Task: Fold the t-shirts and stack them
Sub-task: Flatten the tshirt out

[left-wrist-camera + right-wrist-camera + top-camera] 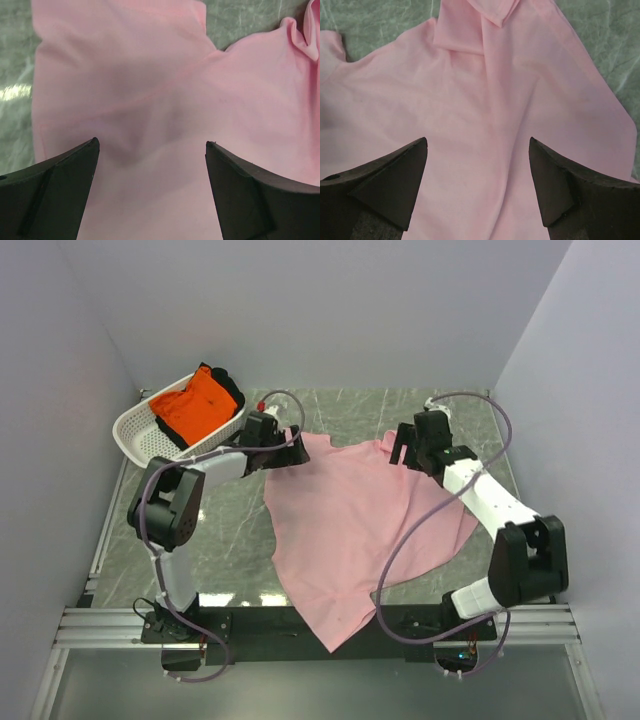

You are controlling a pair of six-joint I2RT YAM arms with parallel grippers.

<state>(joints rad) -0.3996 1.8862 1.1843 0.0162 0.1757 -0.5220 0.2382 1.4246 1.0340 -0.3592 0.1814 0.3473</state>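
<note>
Early days tbh. Light pink soft-fabric t-shirt [350,530] lay spread but rumpled on grey-green marbled desk [225,540], near end draped past desk's front edge, no fold made yet. Bright orange fabric t-shirt [192,405] sat bunched in white perforated plastic basket [135,437], far-left corner. Left claw [152,145] gaped wide over pink shirt's far-left corner, gripping nothing. Right claw [477,142] same deal, wide apart, empty, over far-right part. Both folds plus stacking left to do, I'd say. No brand, label or readable writing anywhere.

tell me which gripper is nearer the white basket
Left. The left gripper is just right of the basket; the right gripper is farther right, across the pink t-shirt.
</note>
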